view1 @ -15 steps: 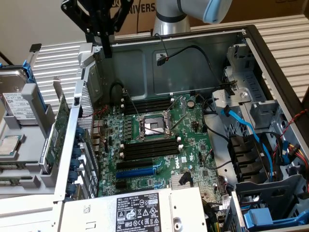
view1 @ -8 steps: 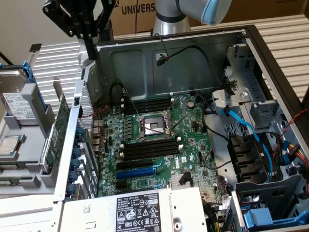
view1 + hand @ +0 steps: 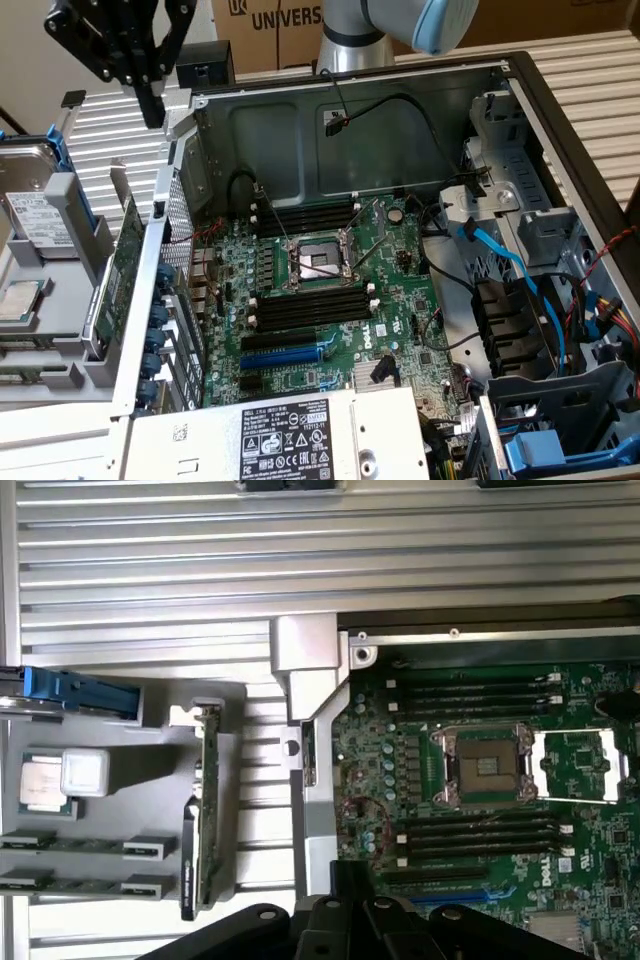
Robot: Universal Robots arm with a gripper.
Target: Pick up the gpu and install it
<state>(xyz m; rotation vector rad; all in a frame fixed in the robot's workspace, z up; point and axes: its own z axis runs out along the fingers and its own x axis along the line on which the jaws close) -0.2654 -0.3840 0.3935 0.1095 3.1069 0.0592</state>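
The gpu [image 3: 124, 262] is a thin green card standing on edge in a slot of the grey holder [image 3: 60, 250], outside the case at the exterior view's left. In the wrist view the gpu [image 3: 205, 810] stands upright beside the case's metal wall, its black bracket end nearest the camera. My black gripper [image 3: 150, 108] hangs high above the holder and the case's corner, well clear of the card. Its fingers meet in one narrow tip with nothing between them. The gripper [image 3: 350, 875] is a dark mass at the wrist picture's edge.
The open computer case [image 3: 520, 100] holds the large green motherboard [image 3: 330, 300] [image 3: 480, 780] with an empty CPU socket [image 3: 315, 262]. The holder also carries a silver hard drive [image 3: 30, 200], a CPU chip [image 3: 20, 300] [image 3: 40, 780] and RAM sticks [image 3: 80, 845]. Cables and blue drive bays [image 3: 530, 300] lie at the right.
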